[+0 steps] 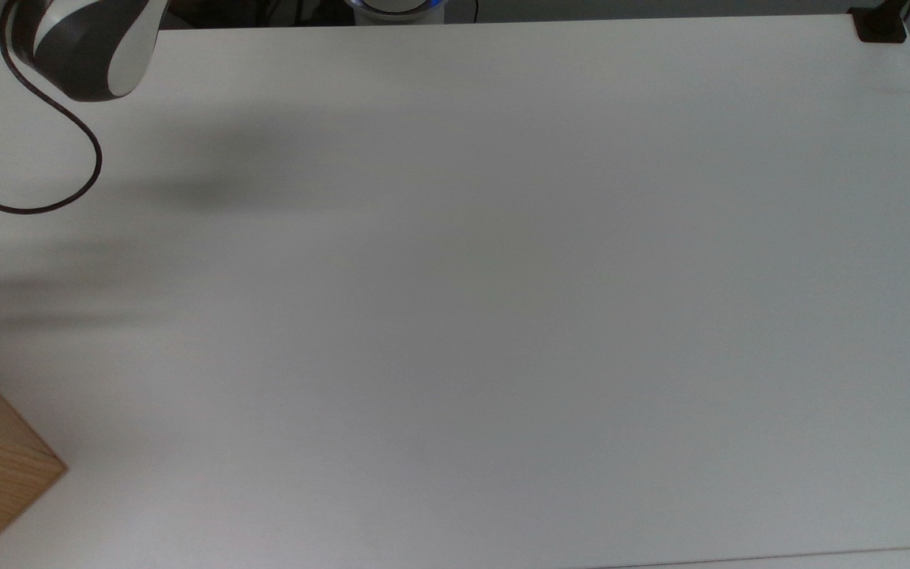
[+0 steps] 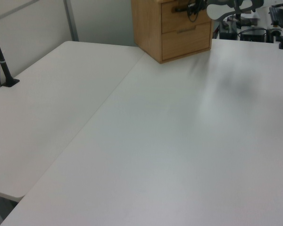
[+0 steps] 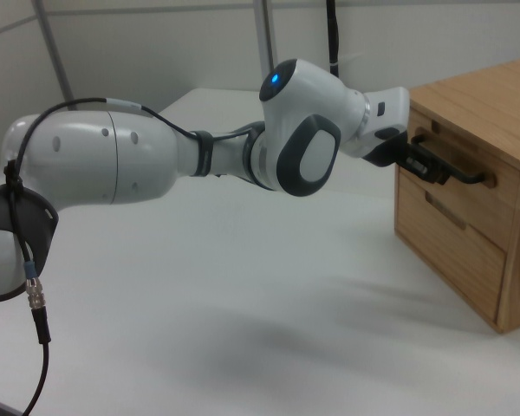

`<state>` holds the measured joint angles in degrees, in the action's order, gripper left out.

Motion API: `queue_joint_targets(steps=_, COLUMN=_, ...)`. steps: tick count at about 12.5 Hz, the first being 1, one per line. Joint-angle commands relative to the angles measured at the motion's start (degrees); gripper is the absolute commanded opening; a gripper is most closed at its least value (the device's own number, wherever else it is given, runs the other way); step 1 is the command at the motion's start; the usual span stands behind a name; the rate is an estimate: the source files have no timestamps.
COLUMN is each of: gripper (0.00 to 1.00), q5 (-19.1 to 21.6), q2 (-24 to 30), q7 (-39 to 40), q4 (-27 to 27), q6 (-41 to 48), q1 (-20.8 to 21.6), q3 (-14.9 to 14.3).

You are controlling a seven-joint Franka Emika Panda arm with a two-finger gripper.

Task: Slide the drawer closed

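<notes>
Drawer (image 3: pixel 455 178) looks flush with cabinet (image 3: pixel 494 113). Gripper (image 3: pixel 426 165) at handle (image 3: pixel 461 176); finger state: cannot tell. Risk: if clamped, withdrawal probably drags drawer open.

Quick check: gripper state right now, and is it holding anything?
Gripper: at the drawer handle; open or closed cannot be told.
</notes>
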<state>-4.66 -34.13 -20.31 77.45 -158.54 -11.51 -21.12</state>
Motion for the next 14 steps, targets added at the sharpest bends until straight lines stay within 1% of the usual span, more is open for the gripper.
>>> queue_joint_targets(steps=1, gripper=0.29, q5=0.62, q2=-0.68, q7=-0.61, q4=-1.95, q6=-2.92, q1=-0.88, q3=-0.50)
queue_joint_targets(steps=2, gripper=0.31, q5=0.97, q2=1.07, q7=-0.44, q4=-1.43, q6=-2.48, q1=-0.62, q3=-0.32)
queue_joint_targets(steps=4, gripper=0.33, q5=0.62, q2=5.02, q7=-0.17, q4=2.95, q6=-0.73, q1=0.26, q3=0.47)
queue_joint_targets(steps=5, gripper=0.35, q5=0.62, q2=7.39, q7=0.44, q4=5.24, q6=1.37, q1=1.04, q3=0.73)
queue_joint_targets(steps=6, gripper=0.36, q5=0.62, q2=9.67, q7=2.01, q4=6.91, q6=5.22, q1=1.92, q3=1.60)
queue_joint_targets(steps=7, gripper=0.36, q5=0.71, q2=11.87, q7=4.37, q4=7.36, q6=11.44, q1=2.45, q3=2.74)
queue_joint_targets(steps=10, gripper=0.36, q5=0.89, q2=17.50, q7=11.32, q4=6.84, q6=35.50, q1=5.26, q3=4.86)
queue_joint_targets(steps=11, gripper=0.41, q5=0.97, q2=19.43, q7=13.52, q4=7.02, q6=41.32, q1=6.49, q3=5.13)
queue_joint_targets(steps=12, gripper=0.52, q5=1.15, q2=22.06, q7=16.93, q4=7.19, q6=49.56, q1=8.94, q3=5.13)
queue_joint_targets(steps=13, gripper=0.61, q5=1.85, q2=23.39, q7=18.97, q4=7.28, q6=54.25, q1=10.18, q3=5.13)
queue_joint_targets(steps=14, gripper=0.81, q5=4.29, q2=25.23, q7=20.90, q4=7.19, q6=59.26, q1=11.41, q3=5.30)
